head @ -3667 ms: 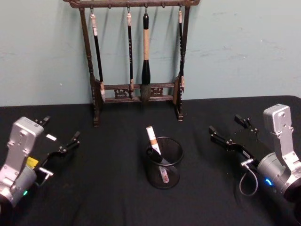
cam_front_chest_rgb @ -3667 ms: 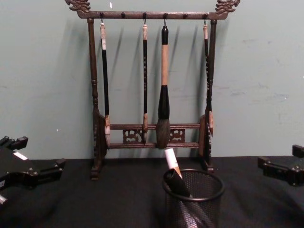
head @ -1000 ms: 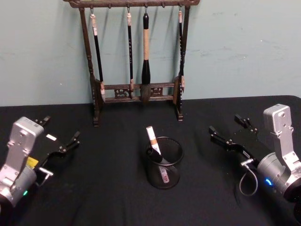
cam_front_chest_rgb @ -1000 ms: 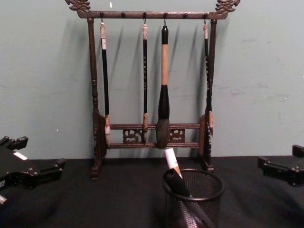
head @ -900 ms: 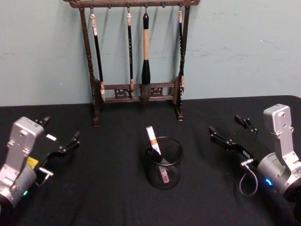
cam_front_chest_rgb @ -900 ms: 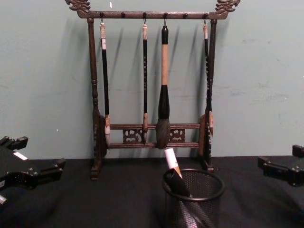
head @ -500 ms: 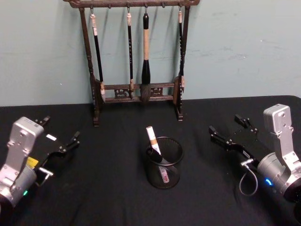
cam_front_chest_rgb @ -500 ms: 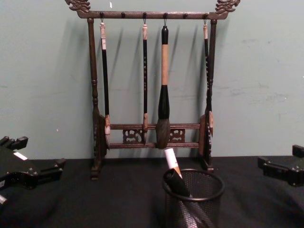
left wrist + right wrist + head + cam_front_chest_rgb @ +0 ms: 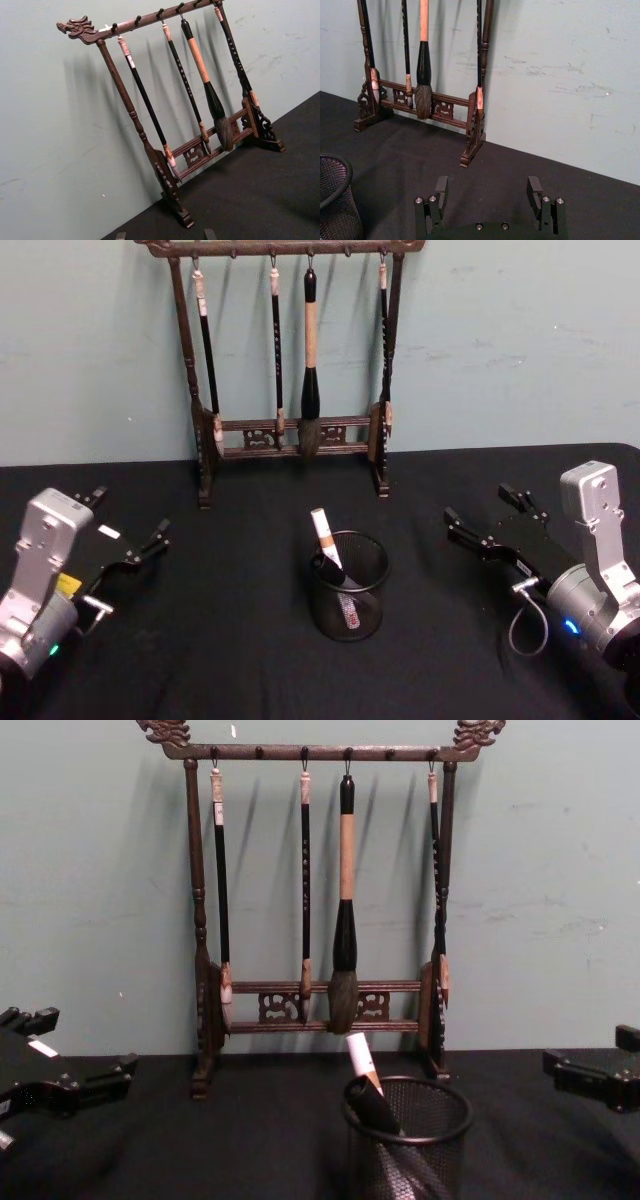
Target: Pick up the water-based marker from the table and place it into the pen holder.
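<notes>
The counter, draped in black, runs back to a pale green wall. Against that wall stands the brush rack, dark wood with carved ends, four brushes hanging from its top bar.

The left gripper rests low over the counter on the left, well apart from the holder, its fingers spread and gripping nothing. The right gripper sits likewise on the right, well apart from the holder; in its wrist view the two fingers stand wide apart with bare cloth between them.

The holder, a black mesh cup, stands upright near the middle of the counter, in front of the rack. The marker is inside it, leaning toward the left rim, its white end poking above the rim and its dark part lower down; the chest view shows the same tilt.
</notes>
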Robot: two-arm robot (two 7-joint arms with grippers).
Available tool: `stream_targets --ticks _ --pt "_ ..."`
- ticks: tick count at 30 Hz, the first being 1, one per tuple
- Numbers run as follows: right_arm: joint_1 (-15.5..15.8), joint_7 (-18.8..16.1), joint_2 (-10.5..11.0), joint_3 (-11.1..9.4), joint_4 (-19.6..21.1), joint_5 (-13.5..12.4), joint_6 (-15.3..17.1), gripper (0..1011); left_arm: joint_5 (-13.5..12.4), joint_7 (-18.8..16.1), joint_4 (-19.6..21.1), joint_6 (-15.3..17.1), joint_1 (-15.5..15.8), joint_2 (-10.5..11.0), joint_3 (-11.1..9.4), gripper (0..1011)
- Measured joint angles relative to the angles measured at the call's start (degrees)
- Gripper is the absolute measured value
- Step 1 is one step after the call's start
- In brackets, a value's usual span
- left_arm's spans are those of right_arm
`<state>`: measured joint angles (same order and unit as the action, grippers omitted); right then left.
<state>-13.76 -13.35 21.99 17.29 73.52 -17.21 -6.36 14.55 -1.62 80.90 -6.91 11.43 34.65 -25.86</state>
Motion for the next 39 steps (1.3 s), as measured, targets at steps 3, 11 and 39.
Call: stream_targets --ticks 3,11,39 --pt "0.0 0.0 0.0 0.0 0.0 0.0 0.0 1003 0.0 0.0 0.0 0.0 0.0 0.0 0.0 1008" --pt "0.0 0.0 0.0 0.0 0.0 0.0 0.0 1002 0.0 0.0 0.0 0.0 0.0 0.0 0.0 1008" --pt "0.0 0.0 0.0 0.0 0.0 0.0 0.0 1002 0.0 0.0 0.0 0.0 0.0 0.0 0.0 1006"
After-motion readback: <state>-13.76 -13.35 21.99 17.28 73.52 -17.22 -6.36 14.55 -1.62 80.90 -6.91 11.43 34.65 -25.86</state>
